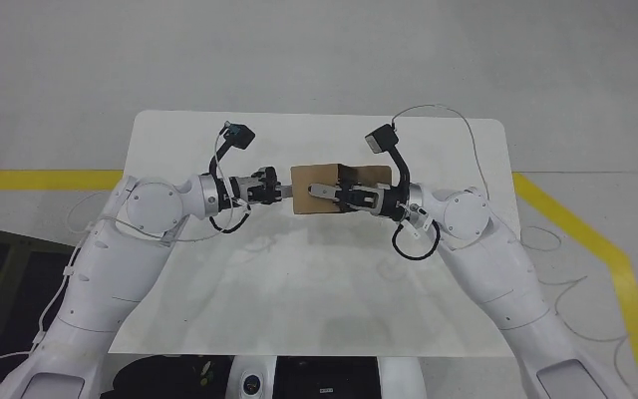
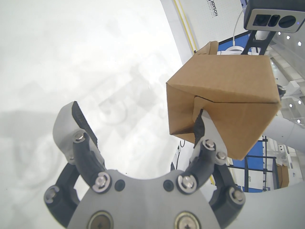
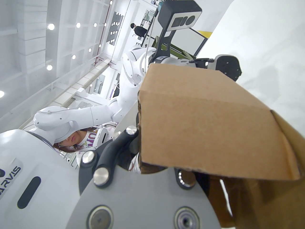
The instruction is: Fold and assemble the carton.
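We see the carton (image 1: 324, 173) held over the middle of the counter (image 1: 299, 299). Our right claw (image 1: 321, 190) is clamped on its top panel. Our left claw (image 2: 139, 109) is spread apart, with one finger tucked into the end-flap seam.

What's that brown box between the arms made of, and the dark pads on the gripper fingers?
The brown box looks like matte corrugated cardboard: creased folds, cut flap edges. The dark finger pads seem rubber, going by their ribbed surface.
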